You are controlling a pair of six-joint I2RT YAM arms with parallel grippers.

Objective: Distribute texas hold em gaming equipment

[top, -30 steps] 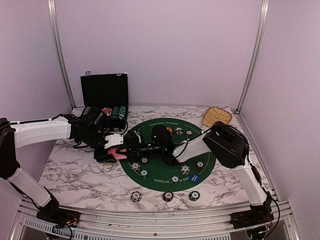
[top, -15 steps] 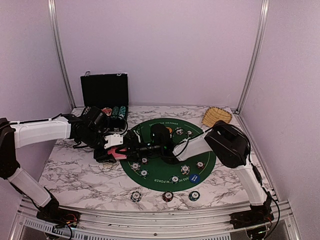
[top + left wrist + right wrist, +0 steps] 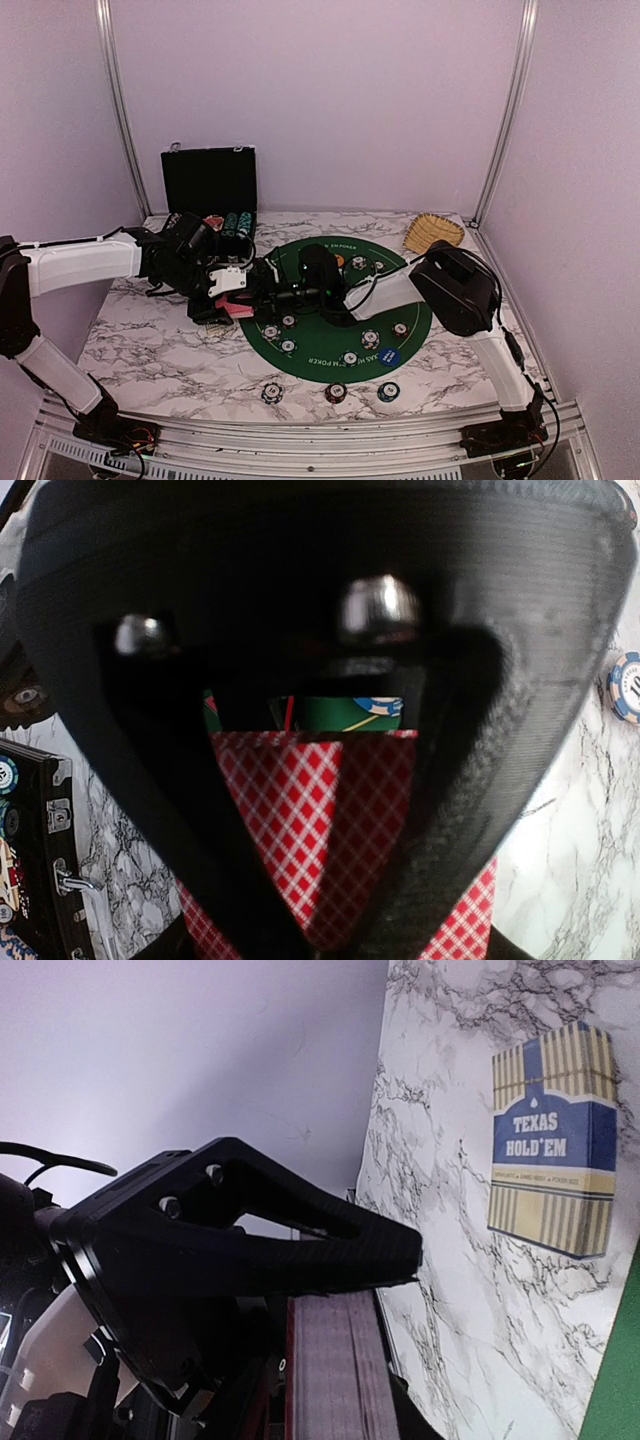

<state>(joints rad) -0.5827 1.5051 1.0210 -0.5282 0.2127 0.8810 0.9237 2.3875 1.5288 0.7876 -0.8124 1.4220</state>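
Top view: the left gripper (image 3: 236,300) is clamped on the stack of red-backed playing cards (image 3: 240,309), at the nine o'clock edge of the round green felt mat (image 3: 418,325); the right gripper (image 3: 268,288) is just beside it at three o'clock. Left wrist: chequered card backs fill the pinch. Right wrist: the stack's edge lies under one black finger (image 3: 300,1250); whether this gripper's own jaws are apart cannot be told

Centre blocked, near-left worktop (image 3: 150,350) open
The left arm (image 3: 80,262) and right arm (image 3: 455,290) meet over cards (image 3: 300,810) at the green mat's (image 3: 320,345) left edge, barring the centre; chips (image 3: 370,338) dot the mat and near edge; a black case (image 3: 209,180) stands back left, a basket (image 3: 432,233) back right.
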